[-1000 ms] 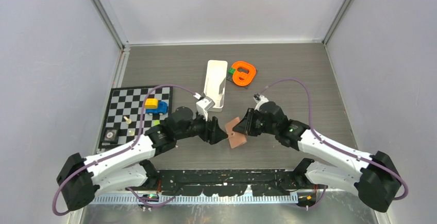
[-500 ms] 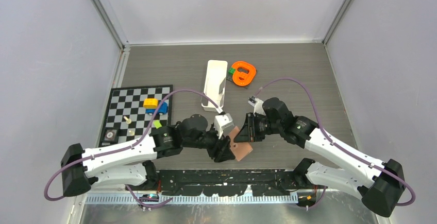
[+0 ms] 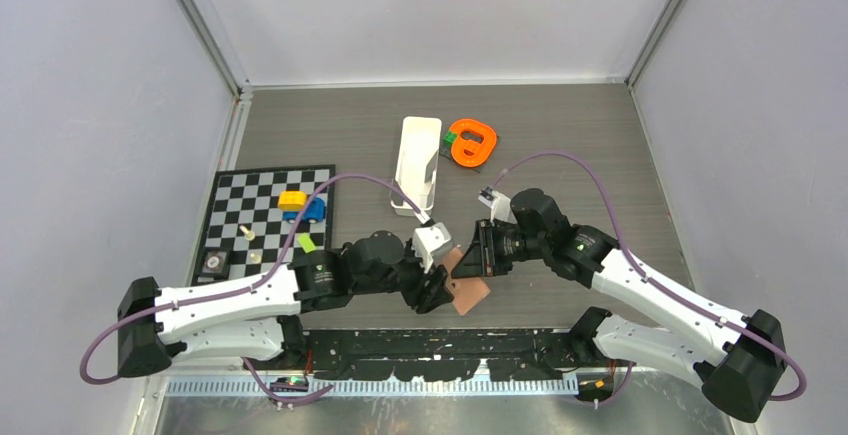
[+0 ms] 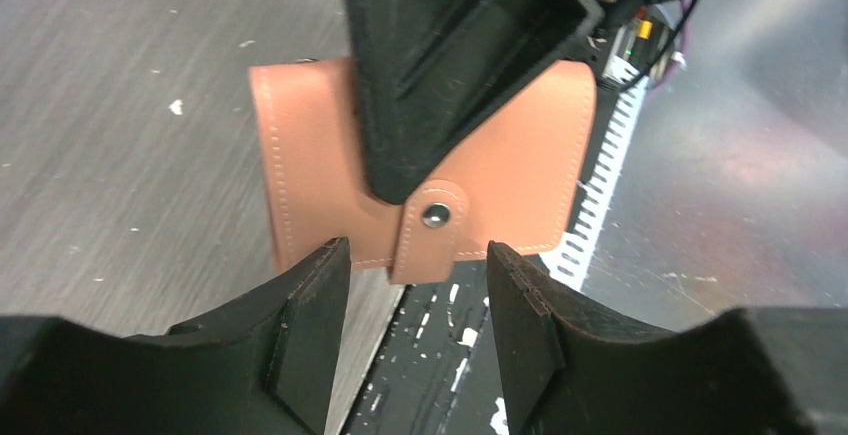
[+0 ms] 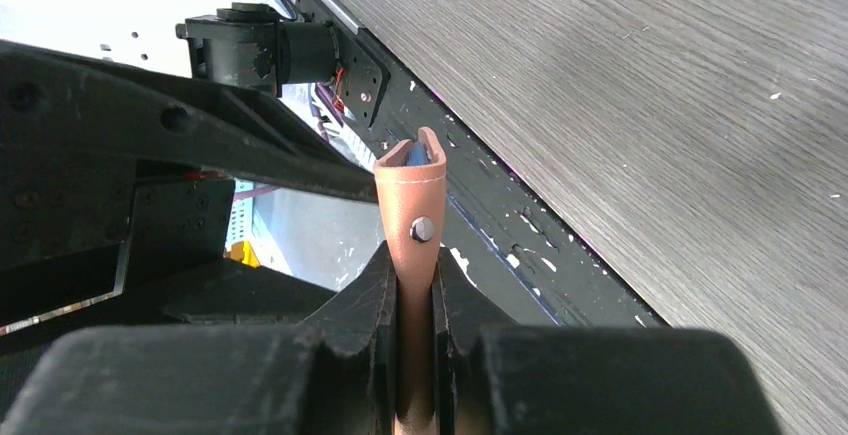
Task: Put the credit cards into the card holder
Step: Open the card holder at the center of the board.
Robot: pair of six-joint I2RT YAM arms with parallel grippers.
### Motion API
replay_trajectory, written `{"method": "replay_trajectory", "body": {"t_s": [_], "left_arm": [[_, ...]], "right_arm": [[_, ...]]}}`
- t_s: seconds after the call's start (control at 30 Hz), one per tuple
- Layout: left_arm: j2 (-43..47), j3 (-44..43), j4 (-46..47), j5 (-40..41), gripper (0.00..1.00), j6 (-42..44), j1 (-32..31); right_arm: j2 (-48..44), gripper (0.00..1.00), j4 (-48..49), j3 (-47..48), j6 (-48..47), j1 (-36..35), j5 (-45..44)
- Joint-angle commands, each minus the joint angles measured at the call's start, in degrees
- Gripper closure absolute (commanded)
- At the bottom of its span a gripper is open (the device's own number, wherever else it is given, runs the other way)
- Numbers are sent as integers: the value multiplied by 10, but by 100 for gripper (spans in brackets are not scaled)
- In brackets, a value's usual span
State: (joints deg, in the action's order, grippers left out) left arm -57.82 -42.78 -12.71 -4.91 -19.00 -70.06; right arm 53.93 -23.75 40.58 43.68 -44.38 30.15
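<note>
Spanning table (image 3: 600,135): grey wood-grain top; the work sits at its 6 o'clock, over the near edge.
Right arm (image 3: 640,280): reaches in from 4 o'clock, elbow bent, wrist turned toward 9 o'clock.
Left arm (image 3: 230,300): stretches in from 8 o'clock, low, wrist aimed toward 3 o'clock.
Right gripper (image 3: 478,255): clenched on the card holder, which stands edge-up between its fingers.
Left gripper (image 4: 418,265): released, one finger on each side of the snap tab and apparently touching nothing.
Card holder (image 4: 300,155): tan, folded shut, held off the table, at 6 o'clock from the white tray (image 3: 418,160).
Snap tab (image 4: 425,245): fastened, hanging at the holder's 6 o'clock edge.
Snap button (image 4: 435,215): small and silver, centred on the tab.
Step, likely: unsnapping. Pinch only the tab's tip, peel it away from the body, and keep the right grip firm so the holder does not twist.
</note>
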Motion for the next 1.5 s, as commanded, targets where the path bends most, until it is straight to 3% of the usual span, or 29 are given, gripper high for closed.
{"method": "replay_trajectory", "body": {"t_s": [0.0, 0.47, 0.7, 0.83, 1.07, 1.3, 1.37, 1.47], "left_arm": [[10, -16, 12, 94, 45, 24, -5], [-36, -7, 59, 102, 42, 18, -39], [-65, -8, 72, 158, 65, 19, -46], [-84, -9, 74, 202, 83, 3, -55], [-87, 8, 87, 270, 100, -48, -55], [-66, 31, 25, 387, 99, -149, -54], [-60, 34, 1, 387, 90, -177, -51], [-39, 38, -24, 366, 61, -211, -40]], "right_arm": [[-13, 99, 39, 8, 5, -1, 44], [2, 99, 69, 7, 26, 0, 41], [3, 100, 90, 2, 41, 0, 47], [1, 99, 90, 0, 43, 0, 35], [11, 99, 94, -13, 60, -1, -12], [3, 100, -15, 6, 43, 0, -195], [-2, 99, -31, 6, 46, -1, -229], [-16, 100, -32, 2, 45, 0, -243]]}}
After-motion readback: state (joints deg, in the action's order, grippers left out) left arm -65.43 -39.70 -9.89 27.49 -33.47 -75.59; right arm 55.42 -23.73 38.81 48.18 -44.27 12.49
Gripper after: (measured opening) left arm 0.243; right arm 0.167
